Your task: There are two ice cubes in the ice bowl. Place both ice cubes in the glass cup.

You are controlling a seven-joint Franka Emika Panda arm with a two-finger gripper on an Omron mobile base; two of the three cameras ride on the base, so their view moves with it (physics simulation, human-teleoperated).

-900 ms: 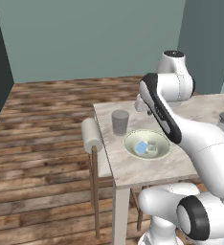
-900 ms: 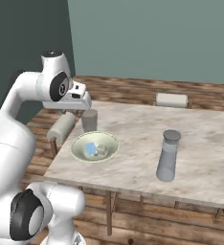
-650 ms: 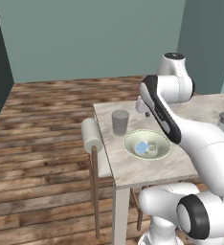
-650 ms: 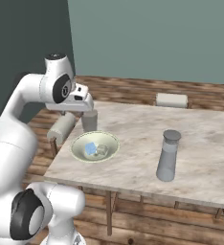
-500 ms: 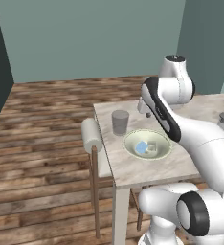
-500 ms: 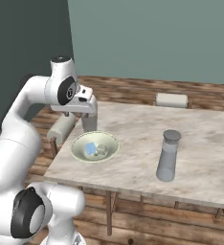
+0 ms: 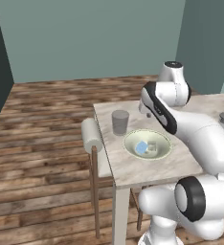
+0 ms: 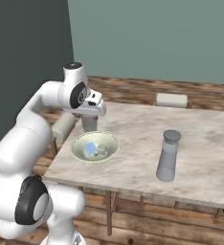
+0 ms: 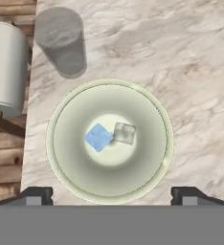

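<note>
in the left base view the arm has swung a little toward the ice bowl [image 7: 148, 144], and the glass cup [image 7: 119, 122] stands just left of it. in the right base view both ice cubes [image 8: 95, 150] lie inside the bowl. in the hand view the end effector [image 9: 112, 195] is wide open above the bowl, holding nothing, so the first pick is not yet done.

Rectangular table with a pale, veined marble-look top [image 8: 133, 127] on slim wooden legs, standing on a wood-plank floor [image 7: 42, 143]. Directly on the top: 1 wide, shallow, greenish-cream round bowl [image 9: 66, 143] near the front left corner; 1 short translucent grey tumbler [image 9: 61, 40] just beyond it, apart; 1 tall slim grey capped bottle [image 8: 167, 157] well to the right.
</note>
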